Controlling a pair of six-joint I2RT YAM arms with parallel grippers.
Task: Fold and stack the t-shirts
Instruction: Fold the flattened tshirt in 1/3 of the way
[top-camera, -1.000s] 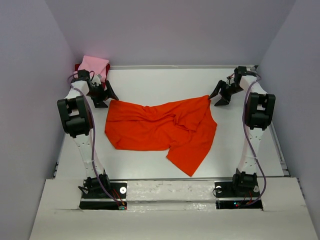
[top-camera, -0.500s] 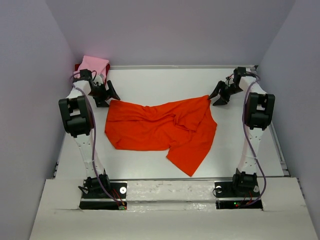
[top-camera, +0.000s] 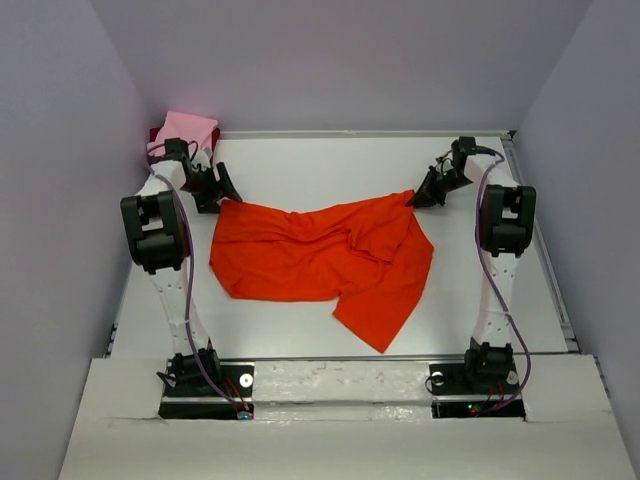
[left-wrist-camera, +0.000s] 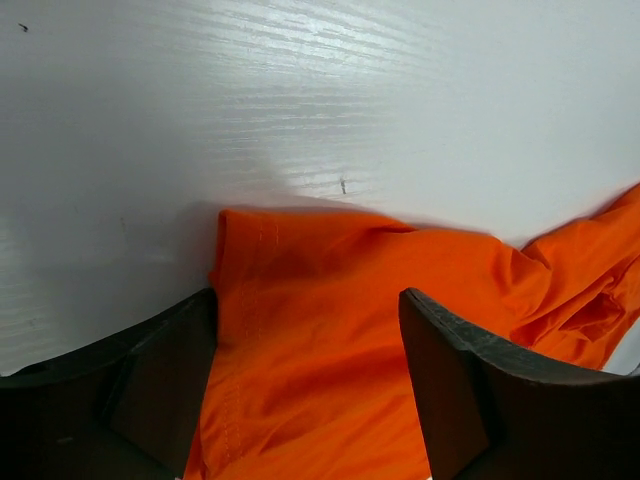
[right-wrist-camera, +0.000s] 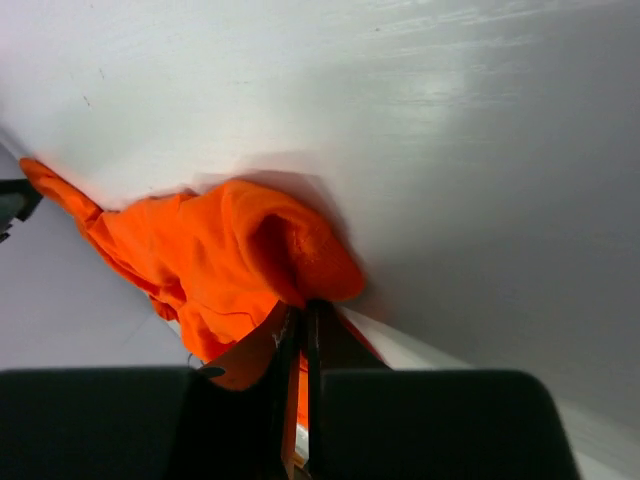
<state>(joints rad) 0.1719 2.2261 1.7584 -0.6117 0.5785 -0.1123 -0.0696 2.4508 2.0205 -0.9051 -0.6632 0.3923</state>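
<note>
Table: orange tee btwn L fingers

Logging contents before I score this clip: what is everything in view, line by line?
orange-red t-shirt: one, bright orange-red, spread and rumpled mid-table
pink t-shirt: one, light pink, folded, far left corner
dark red t-shirt: one, dark red, just showing beneath the pink one
table: one, white, walled on three sides
arms: two, white and black, bases at the near edge
left claw: one, black, open, straddling the orange-red shirt's far left corner
right claw: one, black, shut on the shirt's far right corner
</note>
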